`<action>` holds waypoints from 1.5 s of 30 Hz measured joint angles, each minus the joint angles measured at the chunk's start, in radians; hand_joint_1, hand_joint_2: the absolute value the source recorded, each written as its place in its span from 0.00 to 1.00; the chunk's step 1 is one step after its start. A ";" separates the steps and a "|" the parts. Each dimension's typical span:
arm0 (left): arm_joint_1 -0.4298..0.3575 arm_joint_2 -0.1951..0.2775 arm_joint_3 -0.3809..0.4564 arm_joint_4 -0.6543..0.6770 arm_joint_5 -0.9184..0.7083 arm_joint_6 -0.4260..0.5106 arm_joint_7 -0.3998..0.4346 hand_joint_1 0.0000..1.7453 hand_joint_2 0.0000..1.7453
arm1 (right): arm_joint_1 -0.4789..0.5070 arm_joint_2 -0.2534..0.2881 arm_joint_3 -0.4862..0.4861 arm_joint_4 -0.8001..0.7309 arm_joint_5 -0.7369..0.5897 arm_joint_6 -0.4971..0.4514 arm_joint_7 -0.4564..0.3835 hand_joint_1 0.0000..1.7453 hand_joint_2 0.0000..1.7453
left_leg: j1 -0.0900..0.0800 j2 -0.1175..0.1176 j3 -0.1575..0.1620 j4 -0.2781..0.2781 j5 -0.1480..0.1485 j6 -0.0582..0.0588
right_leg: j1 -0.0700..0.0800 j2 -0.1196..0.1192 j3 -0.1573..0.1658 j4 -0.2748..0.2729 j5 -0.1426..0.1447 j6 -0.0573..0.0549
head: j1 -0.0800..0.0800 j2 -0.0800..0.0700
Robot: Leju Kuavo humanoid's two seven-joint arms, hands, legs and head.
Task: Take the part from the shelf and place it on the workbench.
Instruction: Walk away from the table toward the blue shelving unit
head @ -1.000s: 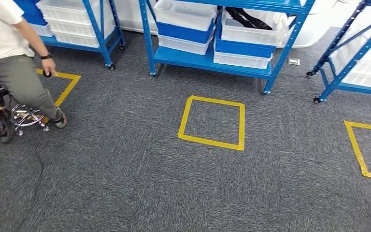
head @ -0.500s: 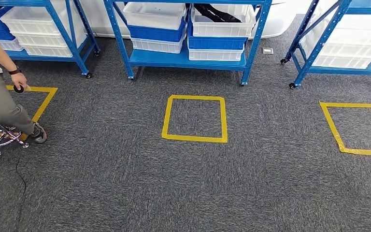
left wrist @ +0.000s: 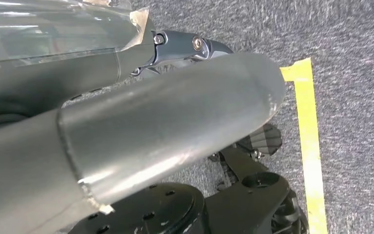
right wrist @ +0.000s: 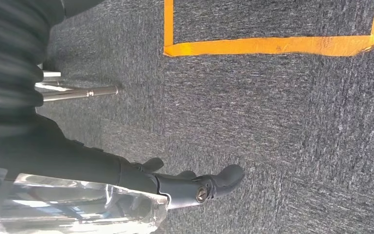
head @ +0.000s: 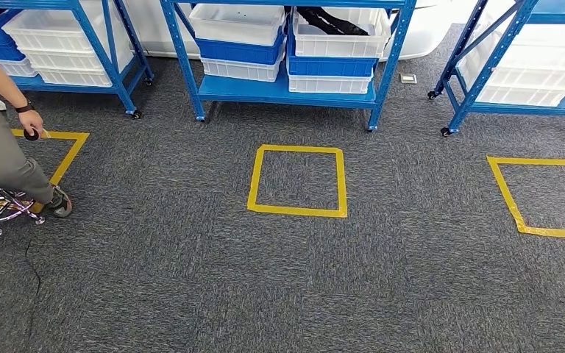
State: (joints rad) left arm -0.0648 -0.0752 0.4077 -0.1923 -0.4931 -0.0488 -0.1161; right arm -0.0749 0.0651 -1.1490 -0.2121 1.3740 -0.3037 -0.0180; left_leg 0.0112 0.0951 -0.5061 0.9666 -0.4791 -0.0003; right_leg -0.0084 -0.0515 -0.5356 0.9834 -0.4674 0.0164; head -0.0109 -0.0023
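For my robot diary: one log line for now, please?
phase: facing shelf | yellow square ahead | right hand empty | person left

My right hand (right wrist: 195,187) hangs above the carpet, its dark fingers (right wrist: 226,176) lying loosely together, extended with a slight curl and holding nothing. My left hand (left wrist: 185,48) hangs low as well, with the thick grey thumb (left wrist: 175,131) stretched across the wrist camera and hiding most of the darker fingers behind it, so whether that hand is spread or closed cannot be told.
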 joint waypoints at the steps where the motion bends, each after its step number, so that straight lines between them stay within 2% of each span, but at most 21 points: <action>1: 0.000 0.001 0.000 0.000 -0.003 0.002 -0.002 0.00 0.00 | 0.000 0.000 0.000 0.000 -0.001 -0.001 0.000 0.00 1.00 | -0.001 0.000 0.000 0.000 0.000 0.000 | -0.001 0.000 0.000 0.000 0.000 0.000 | 0.000 0.000; 12: 0.000 0.008 -0.001 0.000 -0.021 0.020 -0.011 0.00 0.00 | 0.000 0.007 0.000 0.000 -0.015 -0.004 0.002 0.00 1.00 | -0.002 0.000 -0.001 0.003 -0.001 0.002 | -0.007 -0.002 0.001 -0.002 0.003 0.003 | 0.000 0.000; 15: -0.001 0.009 -0.001 0.000 -0.022 0.021 -0.006 0.00 0.00 | 0.000 0.009 0.000 0.000 -0.015 -0.003 0.001 0.00 1.00 | 0.000 0.000 0.009 -0.022 0.012 0.022 | -0.012 -0.002 0.008 -0.015 0.010 0.018 | -0.002 0.000; 17: -0.003 0.006 -0.001 0.000 -0.023 0.021 -0.001 0.00 0.00 | 0.000 0.007 0.000 0.000 -0.013 -0.001 0.001 0.00 1.00 | 0.009 0.003 0.024 -0.060 0.035 0.038 | -0.007 0.019 -0.017 0.035 -0.017 0.015 | -0.001 0.000; 19: -0.003 0.004 -0.001 0.000 -0.022 0.021 0.002 0.00 0.00 | 0.002 0.005 0.000 0.000 -0.011 0.002 0.000 0.00 1.00 | 0.017 0.008 0.025 -0.072 0.045 0.040 | -0.012 0.041 -0.082 0.165 -0.070 0.010 | 0.001 0.000; 21: -0.002 0.001 0.000 0.000 -0.022 0.021 0.005 0.00 0.00 | 0.007 0.003 0.000 0.000 -0.009 0.003 0.000 0.00 1.00 | 0.020 0.013 0.022 -0.070 0.045 0.032 | -0.022 0.046 -0.132 0.260 -0.094 0.022 | 0.002 0.000; 22: -0.002 -0.001 0.000 0.000 -0.021 0.021 0.006 0.00 0.00 | 0.008 0.002 0.000 0.000 -0.008 0.003 0.001 0.00 1.00 | 0.025 0.018 0.022 -0.067 0.043 0.026 | -0.029 0.045 -0.132 0.256 -0.084 0.035 | 0.002 0.000; 23: -0.002 -0.002 0.000 0.000 -0.021 0.021 0.006 0.00 0.00 | 0.009 0.000 0.000 0.000 -0.008 0.003 0.001 0.00 1.00 | 0.031 0.023 0.022 -0.060 0.039 0.016 | -0.036 0.037 -0.112 0.211 -0.058 0.051 | 0.002 0.000; 25: -0.002 0.000 0.000 0.000 -0.022 0.021 0.007 0.00 0.00 | 0.006 0.002 0.000 0.001 -0.009 0.004 0.002 0.00 1.00 | 0.041 0.037 0.015 -0.028 0.019 -0.012 | -0.048 -0.011 -0.058 0.087 -0.010 0.079 | 0.007 0.000; 27: -0.002 0.003 -0.001 0.000 -0.023 0.020 0.008 0.00 0.00 | 0.000 0.005 0.000 0.001 -0.010 0.006 0.002 0.00 1.00 | 0.040 0.052 0.008 0.005 -0.006 -0.038 | -0.047 -0.036 -0.041 0.043 -0.001 0.066 | 0.011 0.000; 29: -0.003 0.002 -0.001 0.000 -0.025 0.020 0.009 0.00 0.00 | -0.002 0.006 0.000 0.000 -0.012 0.007 0.001 0.00 1.00 | 0.040 0.068 0.010 0.015 -0.018 -0.048 | -0.045 -0.007 -0.052 0.060 -0.008 0.035 | 0.008 0.000; 30: -0.003 0.003 -0.001 0.000 -0.025 0.020 0.010 0.00 0.00 | -0.001 0.007 0.000 0.000 -0.012 0.007 0.001 0.00 1.00 | 0.045 0.059 0.011 0.018 -0.026 -0.049 | -0.045 0.007 -0.057 0.062 -0.007 0.025 | 0.005 0.000; 32: -0.002 0.002 -0.001 0.000 -0.025 0.020 0.010 0.00 0.00 | 0.000 0.007 0.000 0.000 -0.013 0.007 0.002 0.00 1.00 | 0.050 -0.001 -0.006 0.069 -0.077 -0.048 | -0.041 0.036 -0.061 0.063 -0.001 0.012 | 0.001 0.000; 34: 0.002 0.002 0.000 0.000 -0.026 0.020 0.010 0.00 0.00 | -0.001 0.007 0.000 0.000 -0.012 0.007 0.000 0.00 1.00 | 0.044 -0.070 -0.063 0.198 -0.158 -0.040 | -0.033 0.065 -0.067 0.063 0.005 0.002 | -0.004 0.000; 35: 0.004 0.002 0.000 0.000 -0.027 0.020 0.011 0.00 0.00 | -0.001 0.008 0.000 0.000 -0.010 0.006 -0.001 0.00 1.00 | 0.037 -0.082 -0.098 0.269 -0.187 -0.033 | -0.027 0.083 -0.070 0.063 0.008 -0.002 | -0.006 0.000; 37: 0.007 0.002 0.000 0.000 -0.027 0.020 0.011 0.00 0.00 | 0.000 0.008 0.000 0.000 -0.007 0.001 -0.001 0.00 1.00 | 0.022 -0.090 -0.135 0.327 -0.188 -0.010 | -0.011 0.112 -0.075 0.063 0.013 -0.010 | -0.007 0.000; 38: 0.007 0.002 0.000 0.000 -0.028 0.020 0.011 0.00 0.00 | 0.001 0.008 0.000 0.000 -0.004 -0.001 0.001 0.00 1.00 | 0.012 -0.094 -0.127 0.298 -0.160 0.008 | -0.002 0.125 -0.076 0.062 0.015 -0.014 | -0.007 0.000; 40: 0.004 0.005 0.000 0.000 -0.029 0.020 0.011 0.00 0.00 | 0.002 0.012 0.001 0.001 0.002 -0.003 0.005 0.00 1.00 | -0.013 -0.116 -0.075 0.172 -0.089 0.056 | 0.010 0.143 -0.076 0.062 0.020 -0.021 | -0.005 0.000; 42: 0.000 0.009 0.000 0.000 -0.031 0.019 0.011 0.00 0.00 | 0.001 0.015 0.002 0.002 0.007 -0.003 0.007 0.00 1.00 | -0.034 -0.138 -0.039 0.086 -0.052 0.092 | 0.014 0.157 -0.076 0.060 0.023 -0.024 | -0.002 0.000; 43: -0.002 0.011 0.000 0.000 -0.031 0.019 0.011 0.00 0.00 | 0.001 0.017 0.002 0.002 0.009 -0.002 0.008 0.00 1.00 | -0.041 -0.144 -0.035 0.074 -0.047 0.100 | 0.012 0.162 -0.076 0.058 0.025 -0.022 | -0.001 0.000; 45: -0.005 0.010 0.000 0.000 -0.031 0.019 0.011 0.00 0.00 | 0.002 0.015 0.002 0.002 0.010 -0.002 0.010 0.00 1.00 | -0.042 -0.133 -0.028 0.052 -0.029 0.101 | 0.014 0.167 -0.078 0.054 0.031 -0.014 | -0.004 0.000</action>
State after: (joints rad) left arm -0.0694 -0.0648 0.4074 -0.1927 -0.5245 -0.0298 -0.1053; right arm -0.0727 0.0799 -1.1465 -0.2099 1.3839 -0.3060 -0.0077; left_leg -0.0305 -0.0378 -0.5343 1.0189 -0.5086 0.1010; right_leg 0.0059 0.1152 -0.6140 1.0373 -0.4368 0.0025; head -0.0153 -0.0023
